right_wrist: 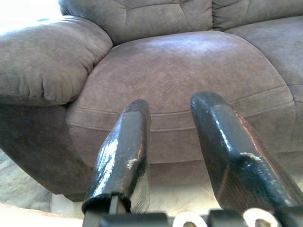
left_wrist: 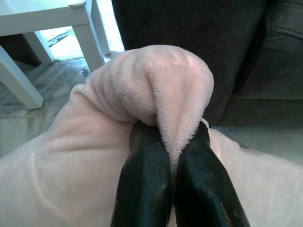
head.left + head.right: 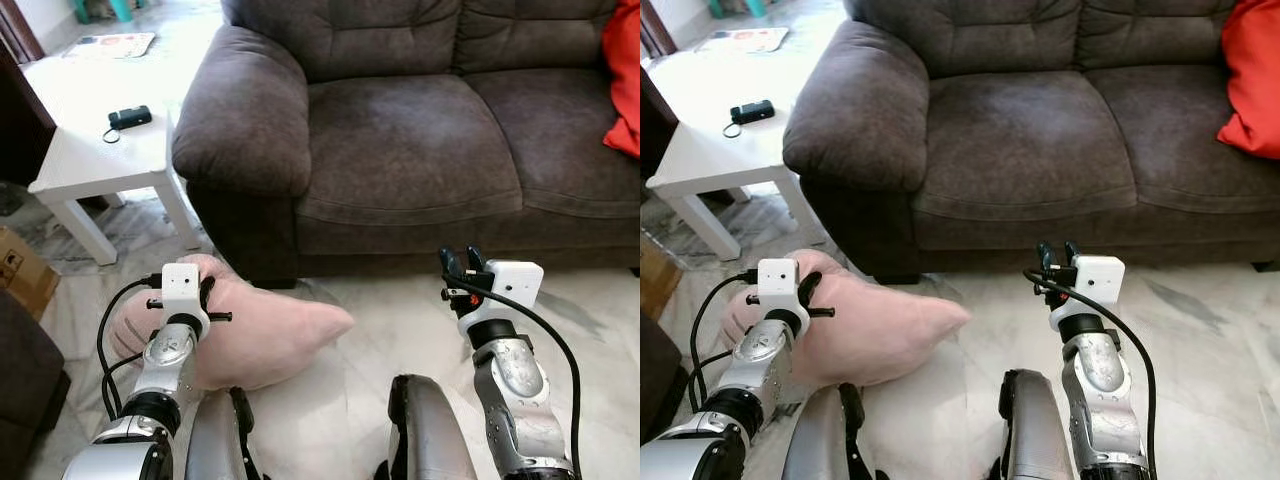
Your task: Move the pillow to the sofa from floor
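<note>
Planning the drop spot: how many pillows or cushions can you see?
2. A pink pillow, pinched by the left gripper; a red cushion on the sofa's right end. Others may sit outside the picture.

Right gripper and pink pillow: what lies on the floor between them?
Bare pale marble floor, seen in the left eye view. The right gripper hangs open before the sofa; the left gripper pinches the pillow.

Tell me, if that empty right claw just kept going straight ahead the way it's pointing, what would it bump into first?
Most likely the sofa. The right gripper, fingers apart and empty, points at the front of the left seat cushion; nothing shows between them, though depth is hard to judge.
</note>
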You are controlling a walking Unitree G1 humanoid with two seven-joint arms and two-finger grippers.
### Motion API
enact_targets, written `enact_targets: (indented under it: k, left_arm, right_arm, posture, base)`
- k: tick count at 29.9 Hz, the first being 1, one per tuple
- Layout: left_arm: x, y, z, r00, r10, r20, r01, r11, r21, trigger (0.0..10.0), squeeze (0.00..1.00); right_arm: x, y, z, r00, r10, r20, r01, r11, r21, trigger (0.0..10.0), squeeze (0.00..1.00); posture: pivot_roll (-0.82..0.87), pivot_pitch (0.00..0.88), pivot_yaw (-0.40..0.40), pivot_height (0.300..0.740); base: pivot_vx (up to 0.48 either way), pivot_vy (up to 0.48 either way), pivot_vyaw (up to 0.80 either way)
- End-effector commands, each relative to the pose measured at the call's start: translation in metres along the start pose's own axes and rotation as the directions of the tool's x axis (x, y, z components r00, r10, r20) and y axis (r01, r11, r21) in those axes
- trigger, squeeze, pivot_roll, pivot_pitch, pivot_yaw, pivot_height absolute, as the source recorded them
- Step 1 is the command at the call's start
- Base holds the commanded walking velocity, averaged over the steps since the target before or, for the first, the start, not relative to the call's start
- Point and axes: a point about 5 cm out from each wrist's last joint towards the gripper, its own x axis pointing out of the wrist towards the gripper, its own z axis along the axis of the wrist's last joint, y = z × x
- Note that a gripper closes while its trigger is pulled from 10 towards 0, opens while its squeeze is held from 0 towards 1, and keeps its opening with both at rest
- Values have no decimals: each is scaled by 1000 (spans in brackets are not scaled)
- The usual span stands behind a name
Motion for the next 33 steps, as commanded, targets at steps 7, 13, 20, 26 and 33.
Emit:
enact_targets:
  k: [7, 13, 20, 26, 33]
  left_arm:
    - [3, 7, 19, 996, 15, 93, -17, 1000, 15, 10000, 0]
    - [3, 7, 19, 996, 14, 94, -16, 1000, 15, 10000, 0]
    - [2, 7, 19, 996, 14, 93, -15, 1000, 16, 10000, 0]
    - [3, 6, 19, 996, 11, 94, -13, 1000, 18, 10000, 0]
    - [3, 5, 19, 995, 7, 95, -9, 1000, 17, 10000, 0]
  right_arm:
    - [0, -1, -4, 1000, 6, 3, -6, 1000, -1, 10000, 0]
    - [-1, -1, -5, 1000, 2, 5, -2, 1000, 1, 10000, 0]
    - [-1, 0, -6, 1000, 5, 3, -5, 1000, 2, 10000, 0]
    - [0, 1, -7, 1000, 5, 1, -5, 1000, 4, 10000, 0]
    - [0, 0, -8, 1000, 5, -1, -5, 1000, 3, 10000, 0]
  posture:
    - [-27, 40, 46, 518]
    - [-26, 42, 47, 553]
    - [-25, 41, 48, 593]
    - [-23, 38, 49, 633]
    - [-22, 38, 49, 673]
  base:
    - [0, 0, 0]
    - [0, 0, 0]
    - [0, 0, 0]
    - [0, 0, 0]
    - [0, 0, 0]
